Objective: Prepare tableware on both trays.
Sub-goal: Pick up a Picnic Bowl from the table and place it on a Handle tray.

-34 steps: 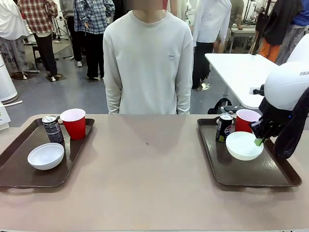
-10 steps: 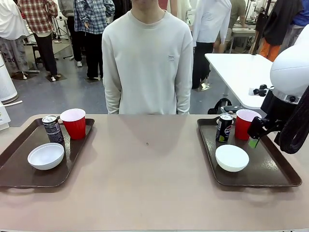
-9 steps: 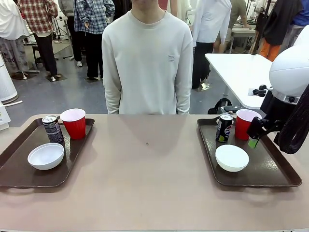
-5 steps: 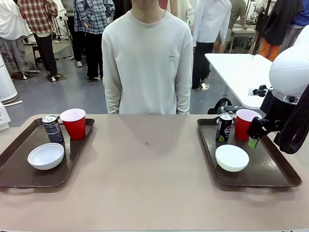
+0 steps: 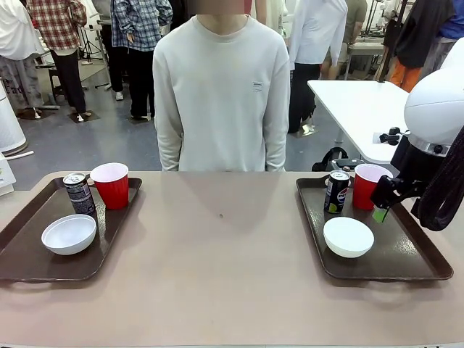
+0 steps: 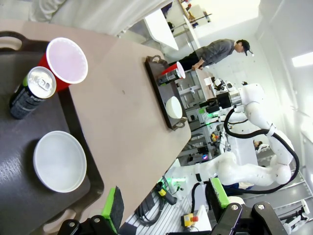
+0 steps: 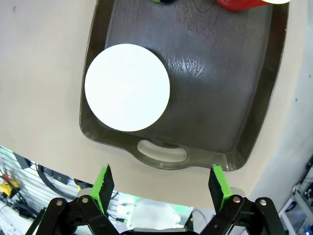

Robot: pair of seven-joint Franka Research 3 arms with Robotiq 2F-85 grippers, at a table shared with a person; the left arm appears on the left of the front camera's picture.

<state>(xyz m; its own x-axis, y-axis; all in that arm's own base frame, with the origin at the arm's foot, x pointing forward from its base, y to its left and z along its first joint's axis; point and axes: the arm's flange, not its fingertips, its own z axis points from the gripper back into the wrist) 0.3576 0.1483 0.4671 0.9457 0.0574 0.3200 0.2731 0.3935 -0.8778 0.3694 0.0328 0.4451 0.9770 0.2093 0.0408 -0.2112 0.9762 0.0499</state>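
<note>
a: looking at the right tray (image 5: 406, 268) first, where does everything sit?
b: white bowl (image 5: 349, 236) near its front left, clear of the right gripper (image 5: 382, 205), which hangs above the tray's right side, jaws apart and empty. the pepsi can (image 5: 336, 191) and a red cup (image 5: 367, 185) stand side by side at the tray's far edge.
a: and the left tray (image 5: 29, 268)?
b: its bowl (image 5: 69, 234) lies toward the front, black can (image 5: 78, 193) and second red cup (image 5: 111, 185) just beside each other behind it. the left gripper (image 6: 165, 210) is out of the front view, jaws wide, holding nothing.
</note>
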